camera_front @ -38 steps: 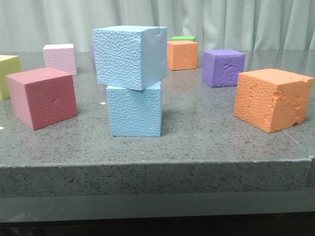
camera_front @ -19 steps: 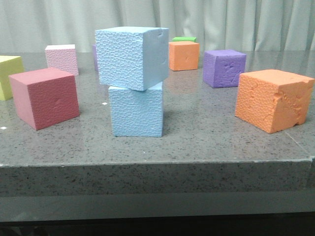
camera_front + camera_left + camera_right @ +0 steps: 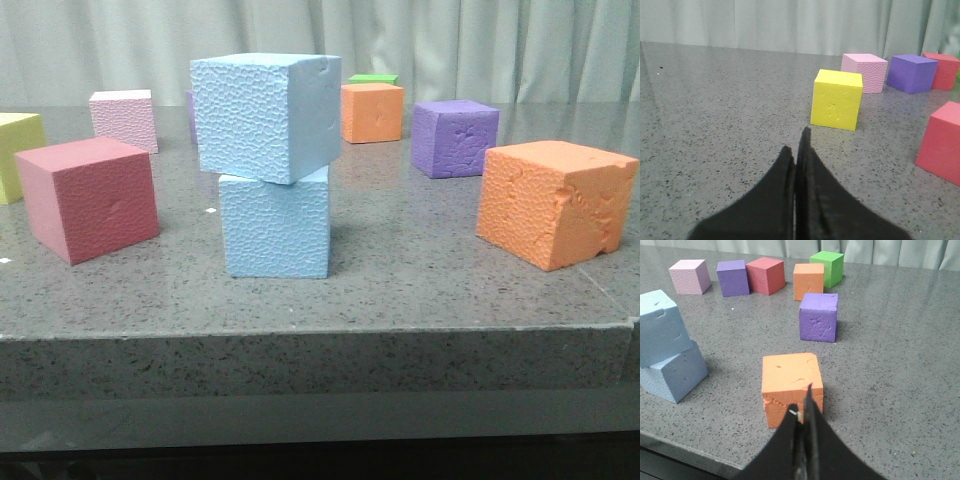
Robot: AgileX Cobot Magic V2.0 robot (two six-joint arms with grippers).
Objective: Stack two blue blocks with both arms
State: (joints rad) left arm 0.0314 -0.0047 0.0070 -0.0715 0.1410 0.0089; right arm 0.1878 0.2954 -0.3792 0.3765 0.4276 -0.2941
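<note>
- Blue blocks: upper blue block [image 3: 265, 115] sits twisted on lower blue block [image 3: 275, 225], counter [image 3: 400, 290].
- Left pincer [image 3: 796, 145]: fingers together, empty.
- Right pincer [image 3: 804, 407]: fingers together, empty.

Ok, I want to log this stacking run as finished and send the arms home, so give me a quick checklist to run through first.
1. Upper blue block rests on lower blue block: ok.
2. Stack squared up: not ok; the upper block sits twisted and overhangs toward the red block.
3. Left gripper free of the stack: ok; shut, empty, near the yellow block.
4. Right gripper free: ok; shut, empty, by the near orange block.
5. Neighbouring cubes apart from the stack: ok.
6. Stack steady enough to last: cannot tell.
</note>
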